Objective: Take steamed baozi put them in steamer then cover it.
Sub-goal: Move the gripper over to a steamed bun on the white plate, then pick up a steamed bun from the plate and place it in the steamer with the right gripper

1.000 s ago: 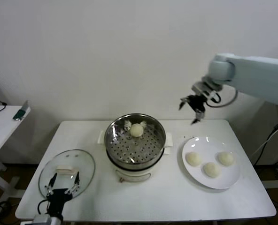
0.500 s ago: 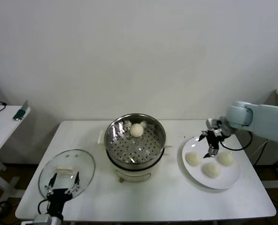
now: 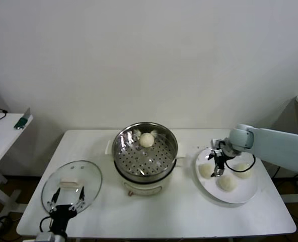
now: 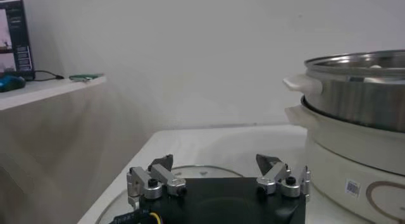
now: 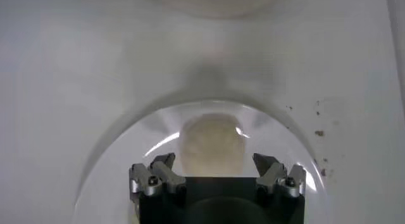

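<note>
Right claw (image 3: 215, 166) is wide open, empty, over the plate's (image 3: 239, 195) leftmost bun. Off-centre closing could squash or roll it. Left claw (image 3: 66, 197) is open above the lid (image 3: 88, 174); steamer (image 3: 145, 151) stands mid-counter.

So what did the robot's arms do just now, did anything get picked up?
The right gripper came down from high above the table to the white plate, open over the leftmost bun. Nothing grabbed yet. The left gripper, lid, steamer and its one bun stayed put.
</note>
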